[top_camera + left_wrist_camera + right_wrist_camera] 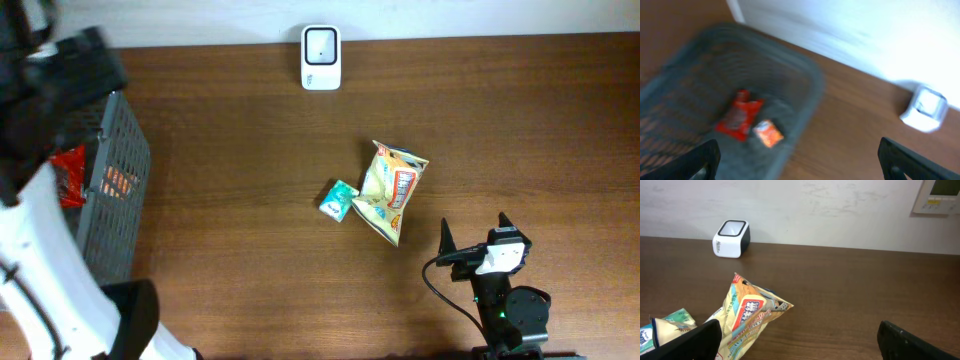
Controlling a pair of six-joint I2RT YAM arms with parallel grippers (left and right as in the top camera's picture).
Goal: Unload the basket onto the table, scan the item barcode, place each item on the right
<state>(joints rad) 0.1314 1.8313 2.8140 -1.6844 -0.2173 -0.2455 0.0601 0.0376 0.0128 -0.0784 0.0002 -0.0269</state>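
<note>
The snack bag lies on the table, out in front of the scanner and a little to its right. A small green packet sits just beside the bag. No barcode can be made out on the bag. From the right wrist the packet is cut off by the frame edge. The right fingers are spread wide and empty, farther from the scanner than the bag. The left fingers are also spread and empty, over the basket well left of the scanner. That view is blurred, so a red packet and an orange one show only as smears.
</note>
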